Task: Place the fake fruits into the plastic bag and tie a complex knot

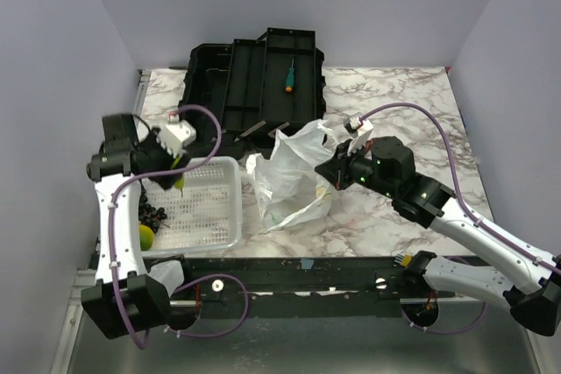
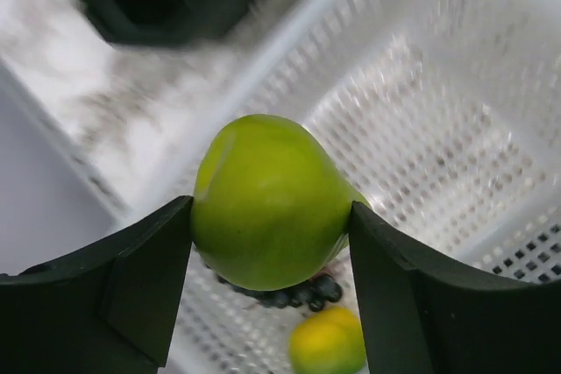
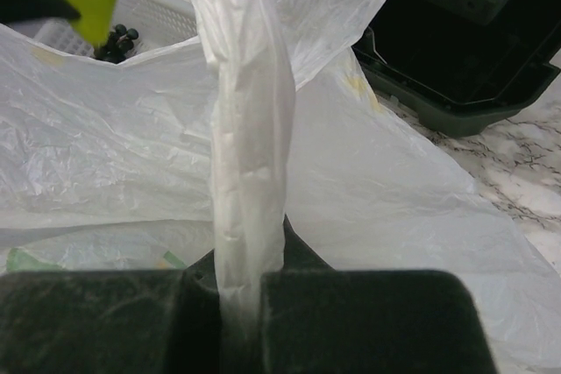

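Note:
My left gripper (image 2: 270, 213) is shut on a green pear-shaped fake fruit (image 2: 267, 203), and both fingers press its sides. It hangs over the back part of the white basket (image 1: 210, 216). A second, yellow-green fruit (image 2: 327, 343) lies in the basket below, also seen as the fruit (image 1: 145, 236) at the basket's left edge. The white plastic bag (image 1: 289, 177) stands crumpled at mid-table. My right gripper (image 3: 241, 291) is shut on the bag's handle (image 3: 250, 129), which rises as a taut strip. No knot is in view.
A cluster of dark grapes (image 2: 298, 291) lies in the basket next to the yellow-green fruit. An open black toolbox (image 1: 254, 85) sits at the back, with a green-handled screwdriver (image 1: 288, 76) in its lid. Marble tabletop (image 1: 412, 120) shows to the right of the bag.

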